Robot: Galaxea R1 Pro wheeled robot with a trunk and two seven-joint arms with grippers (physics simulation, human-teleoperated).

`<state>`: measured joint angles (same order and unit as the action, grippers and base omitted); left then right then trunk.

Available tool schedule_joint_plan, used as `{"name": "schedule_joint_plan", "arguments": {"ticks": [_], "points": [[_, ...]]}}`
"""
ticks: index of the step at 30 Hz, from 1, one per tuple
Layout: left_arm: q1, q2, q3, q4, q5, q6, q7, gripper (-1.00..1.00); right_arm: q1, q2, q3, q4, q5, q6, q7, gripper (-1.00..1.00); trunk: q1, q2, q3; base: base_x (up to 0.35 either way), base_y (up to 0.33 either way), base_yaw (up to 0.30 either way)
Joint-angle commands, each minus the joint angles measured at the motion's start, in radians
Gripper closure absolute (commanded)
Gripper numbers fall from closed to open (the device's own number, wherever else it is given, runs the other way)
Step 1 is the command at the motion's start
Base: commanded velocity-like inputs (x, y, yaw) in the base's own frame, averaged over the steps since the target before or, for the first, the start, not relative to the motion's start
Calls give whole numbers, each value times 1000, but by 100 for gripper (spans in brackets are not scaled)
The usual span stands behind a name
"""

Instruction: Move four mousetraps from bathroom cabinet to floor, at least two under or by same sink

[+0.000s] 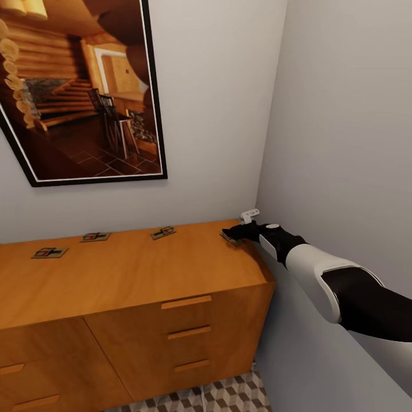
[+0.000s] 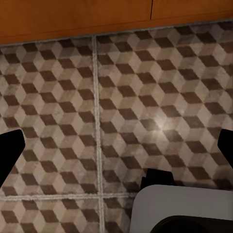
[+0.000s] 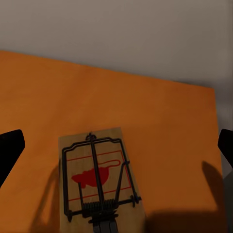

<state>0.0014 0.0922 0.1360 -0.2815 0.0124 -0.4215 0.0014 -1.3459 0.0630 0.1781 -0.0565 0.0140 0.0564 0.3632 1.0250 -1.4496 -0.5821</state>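
On the flat top of the orange-brown cabinet [image 1: 131, 274] lie several mousetraps. Three of them [image 1: 49, 252] [image 1: 95, 236] [image 1: 163, 232] sit in a row along the back. Another mousetrap [image 1: 229, 238] lies at the right rear corner, right at my right gripper [image 1: 233, 232]. In the right wrist view this mousetrap [image 3: 99, 182] shows its wire bar and red print, and my right gripper [image 3: 116, 148] is open, with a dark finger [image 3: 9, 150] far out on each side. My left gripper [image 2: 116, 145] is open over the cube-patterned bathroom floor [image 2: 126, 97].
A large framed picture [image 1: 80, 91] hangs on the wall behind the cabinet. A grey side wall [image 1: 343, 143] runs close along the cabinet's right end, beside my right arm. The small white piece in front of the wall corner is part of my right wrist. The cabinet's base [image 2: 116, 14] edges the tiles.
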Motion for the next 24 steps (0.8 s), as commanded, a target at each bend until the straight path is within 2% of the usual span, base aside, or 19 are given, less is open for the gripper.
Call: {"name": "schedule_joint_plan", "arguments": {"ticks": [1,24], "points": [[0,0,0,-1,1,-2,0,-100,0,0,3,-2,1,5,2,-100,0,0,-1,12,0,0],[0,0,0,-1,1,-2,0,-100,6,6,3,16,0,4,5,-100,0,0,-1,2,0,0]]}}
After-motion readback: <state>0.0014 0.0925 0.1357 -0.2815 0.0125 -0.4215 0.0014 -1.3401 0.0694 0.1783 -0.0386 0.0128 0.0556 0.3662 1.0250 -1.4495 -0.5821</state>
